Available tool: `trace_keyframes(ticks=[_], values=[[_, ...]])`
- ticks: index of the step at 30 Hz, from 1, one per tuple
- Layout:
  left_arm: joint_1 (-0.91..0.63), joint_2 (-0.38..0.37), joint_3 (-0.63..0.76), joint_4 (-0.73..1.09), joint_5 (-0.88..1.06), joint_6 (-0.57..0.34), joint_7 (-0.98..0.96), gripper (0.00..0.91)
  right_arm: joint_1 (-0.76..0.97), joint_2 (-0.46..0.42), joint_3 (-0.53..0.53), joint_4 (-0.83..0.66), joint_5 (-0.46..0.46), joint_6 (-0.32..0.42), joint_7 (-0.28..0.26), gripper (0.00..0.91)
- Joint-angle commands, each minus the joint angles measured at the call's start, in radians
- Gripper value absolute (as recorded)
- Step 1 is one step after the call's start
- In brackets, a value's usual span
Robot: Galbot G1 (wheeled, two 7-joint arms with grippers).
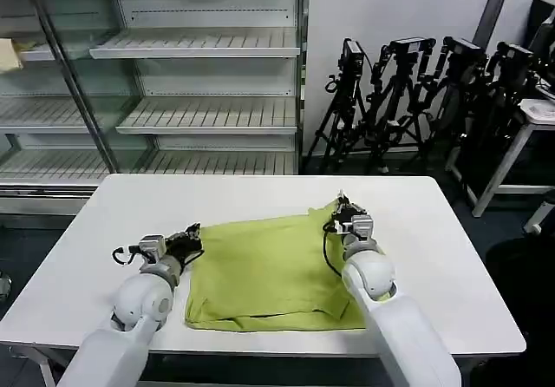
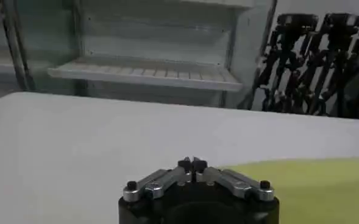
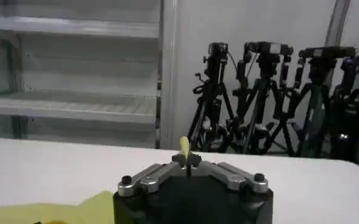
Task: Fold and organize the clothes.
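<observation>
The clothes are one lime yellow-green T-shirt (image 1: 269, 274) lying partly folded on the white table (image 1: 121, 205), plain side up. My right gripper (image 1: 340, 206) is at the shirt's far right corner, which is lifted a little. In the right wrist view this gripper (image 3: 187, 159) is shut on a thin sliver of the green fabric (image 3: 184, 145) sticking up between its tips. My left gripper (image 1: 192, 232) is moving above the table at the shirt's far left corner. In the left wrist view it (image 2: 192, 163) is shut, with no cloth visible between its tips, and the shirt (image 2: 313, 182) lies just beside it.
Behind the table stands an empty glass-fronted shelving unit (image 1: 199, 83). A row of black camera tripods (image 1: 416, 83) lines the back wall at right, with another white table (image 1: 538, 114) beyond. Bare tabletop surrounds the shirt on all sides.
</observation>
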Motion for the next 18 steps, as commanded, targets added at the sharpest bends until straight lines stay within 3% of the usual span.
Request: trace_keyframes(ticks=[1, 18], values=[[0.071, 0.011, -0.009, -0.099, 0.008, -0.003, 0.001, 0.01, -0.133, -0.034, 0.036, 0.172, -0.01, 0.018, -0.01, 0.0], [0.285, 0.034, -0.061, -0.272, 0.078, -0.005, 0.049, 0.01, -0.44, -0.05, 0.152, 0.375, -0.044, 0.032, -0.039, 0.0]])
